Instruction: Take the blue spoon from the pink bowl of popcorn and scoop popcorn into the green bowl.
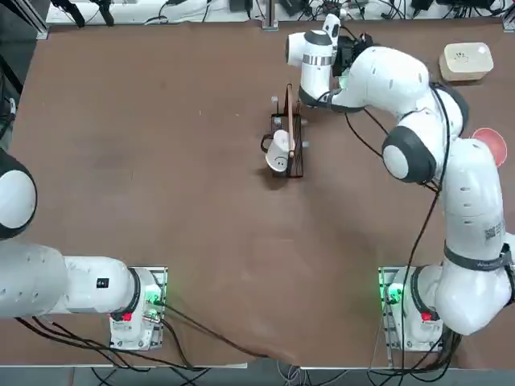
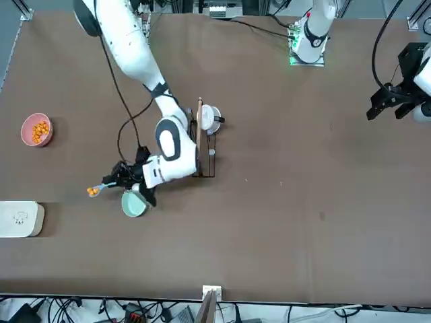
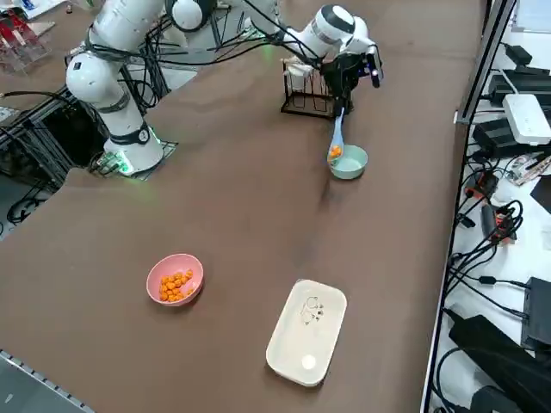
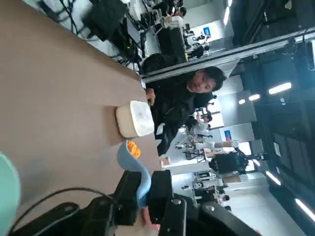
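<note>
Holding the spoon (image 3: 337,138) by its handle, the right gripper (image 3: 348,86) is raised over the far side of the table, just beside the wire rack (image 3: 307,96) with the white mug (image 2: 207,118). The fingers (image 4: 160,192) are pressed together on the handle, as the wrist view shows, with the blue bowl of the spoon reaching out past them. A few orange popcorn kernels (image 4: 133,149) lie in the spoon. In the right side view the loaded spoon tip hangs at the rim of the green bowl (image 3: 350,163); in the front view the tip sits a little off to the side of that bowl (image 2: 133,204), so whether it is over the bowl cannot be told. The green bowl's inside looks bare of kernels in the right side view. The pink bowl (image 3: 175,279) stands well apart, nearer the robot's right edge of the table, with a small heap of popcorn (image 3: 176,285) in it. The white box (image 3: 306,330) lies near the pink bowl, closer to the table's far edge.
</note>
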{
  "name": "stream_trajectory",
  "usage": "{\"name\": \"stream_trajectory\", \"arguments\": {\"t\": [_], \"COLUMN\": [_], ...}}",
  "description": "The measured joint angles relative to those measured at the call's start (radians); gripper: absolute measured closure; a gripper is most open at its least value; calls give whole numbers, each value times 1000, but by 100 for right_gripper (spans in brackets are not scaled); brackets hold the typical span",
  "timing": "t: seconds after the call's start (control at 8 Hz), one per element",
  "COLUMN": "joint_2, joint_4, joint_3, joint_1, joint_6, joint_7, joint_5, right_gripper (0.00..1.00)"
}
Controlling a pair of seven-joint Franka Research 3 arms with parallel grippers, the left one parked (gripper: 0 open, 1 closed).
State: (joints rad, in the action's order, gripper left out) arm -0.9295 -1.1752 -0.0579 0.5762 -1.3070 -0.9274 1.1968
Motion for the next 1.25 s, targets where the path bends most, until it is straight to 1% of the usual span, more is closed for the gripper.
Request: {"name": "stream_trajectory", "arguments": {"t": [0.25,0.5,0.88,1.0,1.25], "joint_2": [-5,-5,-6,-5,3], "joint_4": [69,103,116,129,180], "joint_3": [-39,-59,-58,-56,-54], "joint_1": [20,38,36,26,-21], "joint_6": [2,0,-65,-101,-140], "joint_7": [2,3,-35,-56,-60], "joint_5": [-46,-114,-288,-348,-451], "right_gripper": [87,87,87,87,87]}}
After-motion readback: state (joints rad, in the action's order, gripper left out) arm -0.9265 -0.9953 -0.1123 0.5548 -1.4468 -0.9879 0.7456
